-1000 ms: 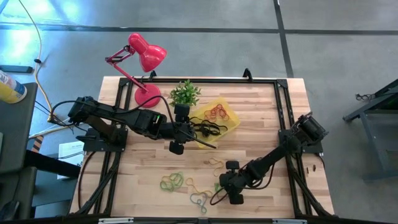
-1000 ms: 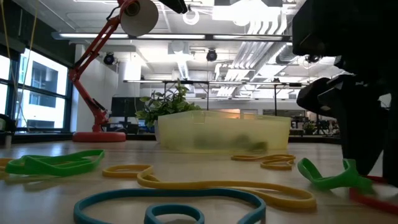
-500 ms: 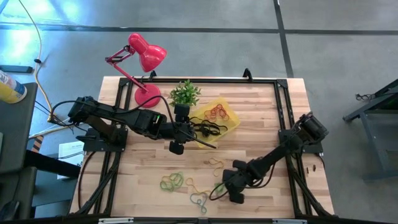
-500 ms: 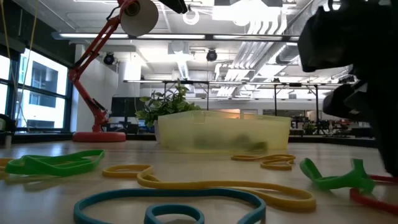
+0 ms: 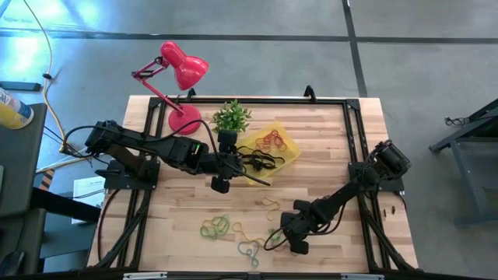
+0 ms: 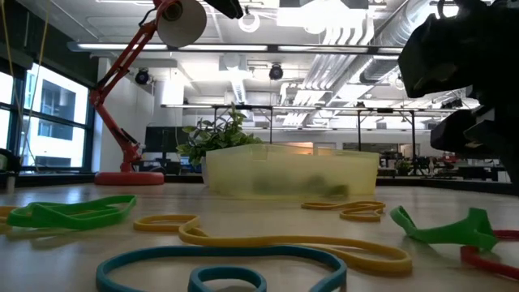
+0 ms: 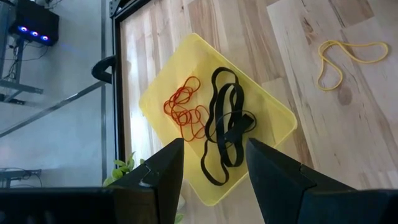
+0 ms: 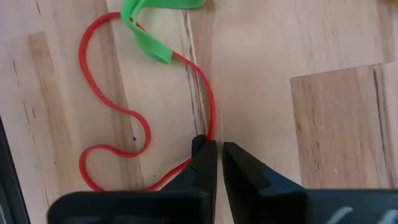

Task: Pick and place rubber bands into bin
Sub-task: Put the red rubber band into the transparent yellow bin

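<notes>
The yellow bin [image 5: 286,150] [image 7: 274,117] stands at the table's far middle with red rubber bands [image 7: 186,109] and black rubber bands [image 7: 226,126] in it. My left gripper [image 7: 214,163] [image 5: 233,162] hangs open above the bin's near-left side and holds nothing. Near the table's front, my right gripper [image 8: 215,145] [image 5: 295,237] points down with its fingers close together on a red rubber band [image 8: 99,106] that lies flat on the wood. A green band [image 8: 149,31] [image 6: 442,231] overlaps the red band's far part. My right gripper meets the red rubber band on one strand [image 8: 211,127] of the loop, at the fingertips, coming from above and pointing steeply down. One fingertip [image 8: 204,149] covers the strand, so the pinch itself does not show. The band lies slack on the table.
Loose bands lie on the near half of the table: green ones [image 5: 215,226], a yellow one [image 5: 268,204], a blue one [image 5: 249,250]. A red desk lamp [image 5: 180,74] and a small green plant [image 5: 231,117] stand at the far left, beside the bin.
My right gripper has tipped steeper and rolled about its own line; in the low view its fingers have swung toward the table's right edge, out of the picture. The green band's end beside it has shifted a little toward the right.
</notes>
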{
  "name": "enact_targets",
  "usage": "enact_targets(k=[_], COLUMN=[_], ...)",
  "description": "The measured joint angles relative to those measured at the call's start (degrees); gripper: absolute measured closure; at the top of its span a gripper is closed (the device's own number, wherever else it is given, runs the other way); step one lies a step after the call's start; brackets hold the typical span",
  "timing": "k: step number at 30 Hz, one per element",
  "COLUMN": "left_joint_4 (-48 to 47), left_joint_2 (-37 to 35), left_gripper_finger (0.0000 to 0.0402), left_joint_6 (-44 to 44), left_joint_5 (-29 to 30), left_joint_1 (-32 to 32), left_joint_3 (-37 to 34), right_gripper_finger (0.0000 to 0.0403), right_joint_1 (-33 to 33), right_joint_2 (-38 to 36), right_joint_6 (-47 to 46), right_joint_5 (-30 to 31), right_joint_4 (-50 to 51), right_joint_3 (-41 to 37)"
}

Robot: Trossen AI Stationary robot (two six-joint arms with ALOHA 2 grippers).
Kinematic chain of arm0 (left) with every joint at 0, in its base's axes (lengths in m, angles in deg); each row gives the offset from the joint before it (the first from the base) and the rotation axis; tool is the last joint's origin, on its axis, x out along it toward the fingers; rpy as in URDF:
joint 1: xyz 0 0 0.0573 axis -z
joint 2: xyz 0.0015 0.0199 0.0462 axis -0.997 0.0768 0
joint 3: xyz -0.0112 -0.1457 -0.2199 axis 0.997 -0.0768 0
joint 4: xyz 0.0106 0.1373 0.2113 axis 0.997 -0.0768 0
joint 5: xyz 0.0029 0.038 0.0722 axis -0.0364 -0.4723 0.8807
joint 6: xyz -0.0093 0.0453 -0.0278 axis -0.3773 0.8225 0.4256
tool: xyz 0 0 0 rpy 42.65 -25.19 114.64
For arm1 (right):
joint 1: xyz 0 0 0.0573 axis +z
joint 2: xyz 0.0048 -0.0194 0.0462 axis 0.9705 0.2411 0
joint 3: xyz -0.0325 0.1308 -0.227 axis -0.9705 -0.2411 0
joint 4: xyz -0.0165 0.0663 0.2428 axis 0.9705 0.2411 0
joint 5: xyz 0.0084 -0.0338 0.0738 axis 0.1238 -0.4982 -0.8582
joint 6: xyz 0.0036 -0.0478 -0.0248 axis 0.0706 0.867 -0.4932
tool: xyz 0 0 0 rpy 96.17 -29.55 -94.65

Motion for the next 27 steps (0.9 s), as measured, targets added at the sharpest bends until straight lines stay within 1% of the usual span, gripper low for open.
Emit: enact_targets(k=[3,7,17,20,23,27], left_joint_4=[-0.09,-0.22,-0.20,-0.20,-0.20,-0.20], left_joint_2=[0.00,0.00,0.00,0.00,0.00,0.00], left_gripper_finger=[0.0241,0.0241,0.0241,0.0241,0.0241,0.0241], left_joint_6=[-0.02,-0.02,-0.02,-0.02,-0.02,-0.02], left_joint_5=[-0.08,-0.14,-0.15,-0.16,-0.16,-0.16], left_joint_1=[-0.01,0.05,0.03,0.03,0.03,0.03], left_joint_3=[0.00,0.00,0.00,0.00,0.00,0.00], right_gripper_finger=[0.0374,0.0353,0.0259,0.0236,0.0224,0.0222], right_joint_1=[0.72,2.25,3.06,3.06,3.05,3.50], right_joint_2=[-0.28,0.04,-0.15,-0.15,-0.19,-0.20], right_joint_6=[0.87,1.33,-1.61,-1.75,-1.69,-1.19], right_joint_5=[0.03,3.21,1.58,0.76,0.07,-1.18], right_joint_4=[-2.86,-5.03,-4.44,-4.96,-5.49,-6.57], right_joint_3=[-0.04,1.56,1.81,1.84,1.84,1.84])
